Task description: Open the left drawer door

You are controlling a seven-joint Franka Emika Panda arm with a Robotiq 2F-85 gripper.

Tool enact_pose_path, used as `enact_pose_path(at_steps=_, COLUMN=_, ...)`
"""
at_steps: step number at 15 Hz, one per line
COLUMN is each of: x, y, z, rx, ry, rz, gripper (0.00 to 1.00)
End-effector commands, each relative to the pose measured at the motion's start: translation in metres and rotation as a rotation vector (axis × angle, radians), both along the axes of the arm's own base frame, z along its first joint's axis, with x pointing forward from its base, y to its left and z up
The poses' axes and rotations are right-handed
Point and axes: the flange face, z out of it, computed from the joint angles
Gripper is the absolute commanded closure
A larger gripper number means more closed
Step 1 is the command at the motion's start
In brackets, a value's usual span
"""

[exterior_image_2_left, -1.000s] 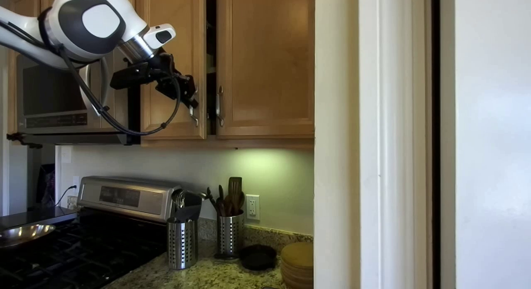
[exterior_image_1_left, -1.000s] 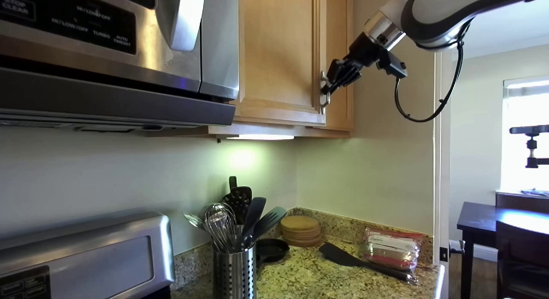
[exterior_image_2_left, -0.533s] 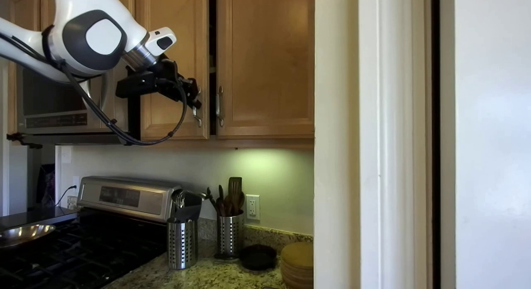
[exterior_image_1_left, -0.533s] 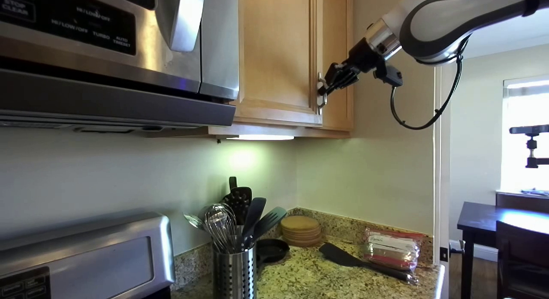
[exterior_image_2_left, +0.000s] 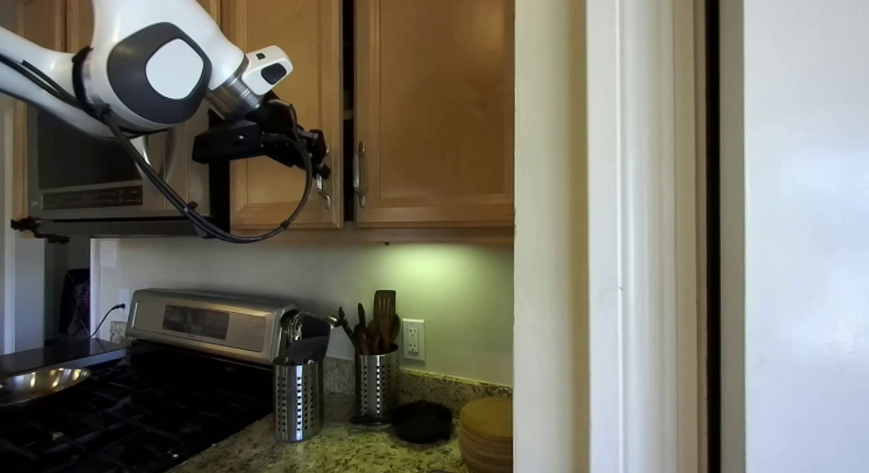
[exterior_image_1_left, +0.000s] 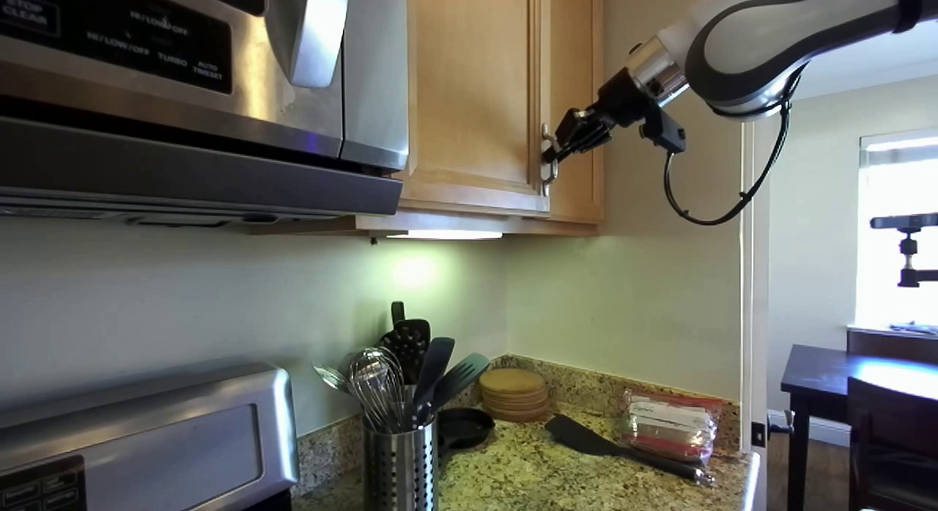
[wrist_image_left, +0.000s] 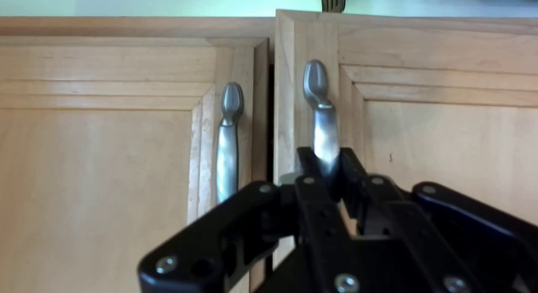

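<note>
The left drawer door is a honey-wood upper cabinet door (exterior_image_1_left: 473,93) beside the microwave; it also shows in an exterior view (exterior_image_2_left: 285,188) and on the right of the wrist view (wrist_image_left: 454,158). It stands slightly ajar, with a narrow dark gap at its handle edge. Its brushed-metal bar handle (wrist_image_left: 325,129) is vertical. My gripper (wrist_image_left: 326,153) is shut on this handle, one finger on each side; it also shows in both exterior views (exterior_image_1_left: 549,156) (exterior_image_2_left: 324,172). The fingers hide the handle's middle.
The matching door (exterior_image_2_left: 434,106) with its own handle (exterior_image_2_left: 359,174) is close beside the gripper. The microwave (exterior_image_1_left: 220,152) is on the other side. Below are utensil holders (exterior_image_2_left: 299,400), a stove (exterior_image_2_left: 210,324), a pan (exterior_image_2_left: 422,420) and a granite counter (exterior_image_1_left: 513,474).
The door has swung slightly inward with the gripper on its handle, and the dark gap has narrowed, mostly between the two earlier frames. The arm's wrist has tilted and the cable hangs lower.
</note>
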Motion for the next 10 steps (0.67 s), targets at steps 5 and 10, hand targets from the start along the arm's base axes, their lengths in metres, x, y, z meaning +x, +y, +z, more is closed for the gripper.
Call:
enact_pose_path(at_steps=5, x=-0.0051, y=-0.0003, z=-0.0274, rx=-0.014, ry=0.005, rz=0.024, gripper=0.92)
enact_pose_path(at_steps=10, x=-0.0064, y=-0.0012, z=-0.031, rx=-0.011, ry=0.003, rz=0.01, gripper=0.61)
